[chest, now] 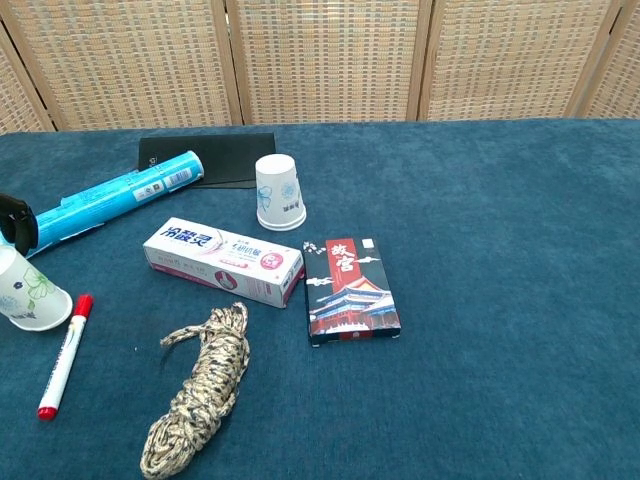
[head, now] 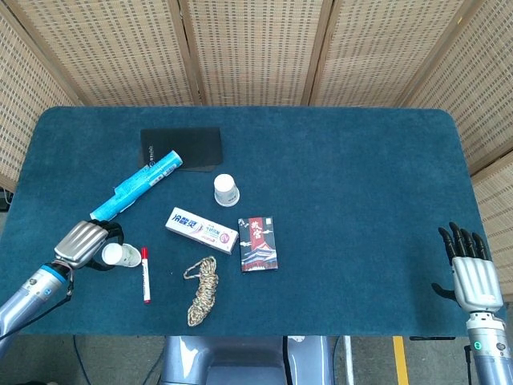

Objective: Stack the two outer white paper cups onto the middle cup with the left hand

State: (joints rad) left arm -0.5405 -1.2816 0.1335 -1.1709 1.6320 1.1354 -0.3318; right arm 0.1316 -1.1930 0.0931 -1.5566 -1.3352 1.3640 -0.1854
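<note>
A white paper cup [head: 119, 254] [chest: 22, 290] lies tilted at the front left of the blue table [head: 353, 176]. My left hand [head: 81, 242] holds it from the left, with dark fingers [chest: 17, 217] curled over its far side. A second white paper cup [head: 227, 190] [chest: 279, 192] stands upside down near the table's middle, well apart from the hand. My right hand [head: 469, 271] hovers at the front right edge, fingers straight and apart, holding nothing. No third cup shows in either view.
A red marker [head: 146, 274] [chest: 63, 356] lies just right of the held cup. Between the two cups is a toothpaste box, with a blue tube [head: 136, 186] and a black pouch [head: 181, 148] farther back. A rope coil [head: 202, 290] and a dark card box [head: 258, 244] lie nearer the front.
</note>
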